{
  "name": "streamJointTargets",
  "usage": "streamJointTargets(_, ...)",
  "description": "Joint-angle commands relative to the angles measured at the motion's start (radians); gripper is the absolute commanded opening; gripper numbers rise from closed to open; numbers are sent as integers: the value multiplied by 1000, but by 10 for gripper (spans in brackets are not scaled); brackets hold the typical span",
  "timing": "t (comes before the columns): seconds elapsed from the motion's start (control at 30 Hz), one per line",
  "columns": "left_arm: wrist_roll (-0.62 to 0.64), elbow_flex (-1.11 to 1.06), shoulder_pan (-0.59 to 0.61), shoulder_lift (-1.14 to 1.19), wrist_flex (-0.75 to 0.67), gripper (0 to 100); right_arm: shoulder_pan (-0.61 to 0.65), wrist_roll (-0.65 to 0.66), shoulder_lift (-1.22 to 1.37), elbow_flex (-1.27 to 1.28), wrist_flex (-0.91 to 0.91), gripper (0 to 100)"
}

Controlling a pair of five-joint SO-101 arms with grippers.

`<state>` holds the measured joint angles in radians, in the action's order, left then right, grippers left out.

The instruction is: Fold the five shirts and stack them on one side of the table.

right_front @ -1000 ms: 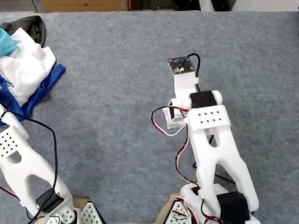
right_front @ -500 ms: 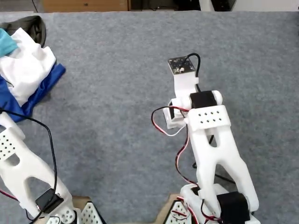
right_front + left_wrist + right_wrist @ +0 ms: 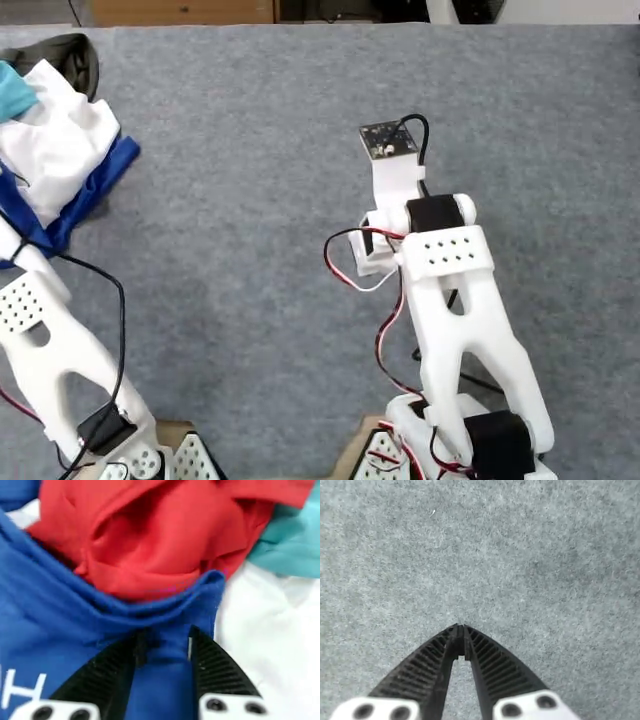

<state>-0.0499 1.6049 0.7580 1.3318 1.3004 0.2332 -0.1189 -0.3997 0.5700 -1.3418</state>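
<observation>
Blue cloth lies at the bottom of the heap in the far left corner of the grey felt table (image 3: 250,120). There the blue shirt (image 3: 100,180) spreads out under the crumpled white shirt (image 3: 55,140). A teal shirt (image 3: 12,90) sits at the very edge, and a dark shirt (image 3: 78,50) is bunched just behind them. None of them is folded.

My left arm (image 3: 40,340) comes up along the left edge and meets the near side of that heap. From its wrist camera I see the left gripper (image 3: 167,636) pressed into the blue shirt. A raised fold of the cloth stands between the two black fingers, and they are partly open, not clamped on it. A red shirt (image 3: 150,540) is rumpled just beyond the fold, touching the blue.

Further right, my right arm (image 3: 450,290) stretches out over the middle of the table, well apart from the heap. The right gripper (image 3: 460,629) is clenched tip to tip with nothing in it, poised over bare felt.
</observation>
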Motion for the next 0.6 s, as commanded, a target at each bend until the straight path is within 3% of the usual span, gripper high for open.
streamJointTargets(0.0,-68,41,-9,30,-41,104,15,0,2,-56,15,7)
streamJointTargets(0.1,-118,49,-14,68,-40,12,15,-3,2,-56,15,7)
streamJointTargets(0.23,-81,63,-5,70,11,19,15,-3,4,-53,18,7)
streamJointTargets(0.57,-28,63,-5,-236,356,19,15,-5,4,-50,64,7)
